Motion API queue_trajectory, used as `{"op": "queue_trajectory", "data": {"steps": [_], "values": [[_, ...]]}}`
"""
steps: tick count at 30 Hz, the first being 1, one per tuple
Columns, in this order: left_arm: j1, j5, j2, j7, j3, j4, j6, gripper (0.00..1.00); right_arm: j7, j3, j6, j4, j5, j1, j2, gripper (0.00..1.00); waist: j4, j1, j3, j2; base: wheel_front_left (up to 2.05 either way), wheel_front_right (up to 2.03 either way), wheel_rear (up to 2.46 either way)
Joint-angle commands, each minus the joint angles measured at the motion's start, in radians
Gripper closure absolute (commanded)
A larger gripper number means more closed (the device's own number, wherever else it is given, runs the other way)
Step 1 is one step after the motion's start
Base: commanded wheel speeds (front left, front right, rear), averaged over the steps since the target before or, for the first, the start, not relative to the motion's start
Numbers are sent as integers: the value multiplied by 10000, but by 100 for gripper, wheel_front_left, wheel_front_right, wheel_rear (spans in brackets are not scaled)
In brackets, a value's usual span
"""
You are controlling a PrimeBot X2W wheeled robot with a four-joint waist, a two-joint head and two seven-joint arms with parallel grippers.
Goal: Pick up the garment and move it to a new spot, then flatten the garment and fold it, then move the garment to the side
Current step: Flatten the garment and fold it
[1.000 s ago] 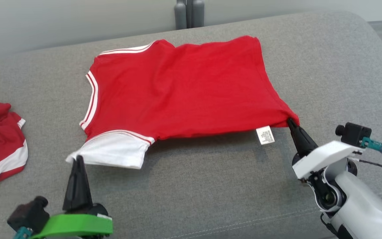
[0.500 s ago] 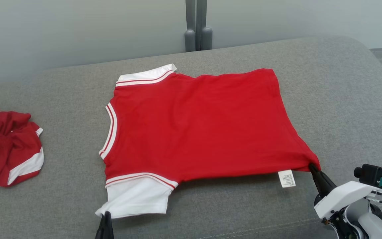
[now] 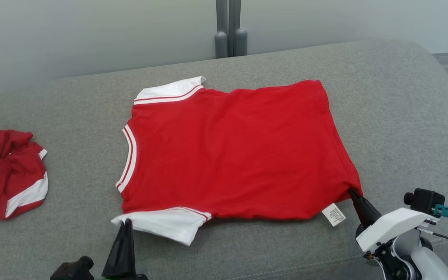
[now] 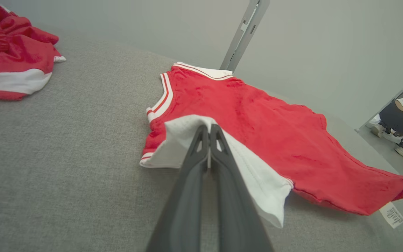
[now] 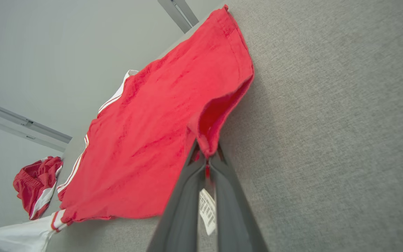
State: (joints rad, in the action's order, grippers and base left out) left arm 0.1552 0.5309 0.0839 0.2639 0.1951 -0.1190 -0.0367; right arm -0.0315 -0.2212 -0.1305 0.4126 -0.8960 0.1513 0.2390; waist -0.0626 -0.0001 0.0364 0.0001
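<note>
The garment (image 3: 231, 147) is a red T-shirt with white, red-striped sleeves, spread across the grey cushion (image 3: 395, 116), collar to the left. My left gripper (image 3: 126, 223) is shut on the near white sleeve (image 4: 187, 140), which is lifted off the cushion (image 4: 65, 140). My right gripper (image 3: 353, 193) is shut on the garment's near hem corner (image 5: 206, 147), beside its white care label (image 3: 333, 214). The near edge of the garment (image 4: 275, 140) hangs slightly raised between the two grippers; the far part lies flat (image 5: 145, 133).
A second red and white garment (image 3: 8, 171) lies crumpled at the cushion's left end. A grey post (image 3: 230, 31) stands behind the cushion against a pale wall. A person's legs and shoes (image 4: 401, 133) show at the right of the left wrist view.
The head camera tilted up, shifting the whole picture down. Both grippers kept their grip; the near sleeve and hem have come back toward the shirt body, which lies squarer and flatter.
</note>
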Motion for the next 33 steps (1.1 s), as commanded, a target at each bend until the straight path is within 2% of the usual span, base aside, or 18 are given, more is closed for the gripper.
{"op": "queue_trajectory", "data": {"steps": [1,6,12,23,33], "values": [[-321,-153,160,-11,-23,83,-62,100,177,148,-4,-143,-45,119,-25,100,-58,1,22,-1,0,0,0],[-1085,-254,548,-176,-162,217,-94,100,744,500,-4,-300,-9,602,-255,100,-260,1,99,-1,0,0,0],[-2205,-304,868,-686,-122,-59,-207,100,1329,560,-4,259,310,1591,-475,100,-427,1,294,-1,0,0,0],[-4694,-257,1018,-649,-43,-2483,-534,100,1582,286,-4,2236,841,3662,-756,100,-561,1,1020,-1,0,0,0],[-6102,-416,1190,-321,256,-4683,-778,100,1373,42,-4,3758,600,4946,-961,100,-657,1,1472,-1,0,0,0]]}}
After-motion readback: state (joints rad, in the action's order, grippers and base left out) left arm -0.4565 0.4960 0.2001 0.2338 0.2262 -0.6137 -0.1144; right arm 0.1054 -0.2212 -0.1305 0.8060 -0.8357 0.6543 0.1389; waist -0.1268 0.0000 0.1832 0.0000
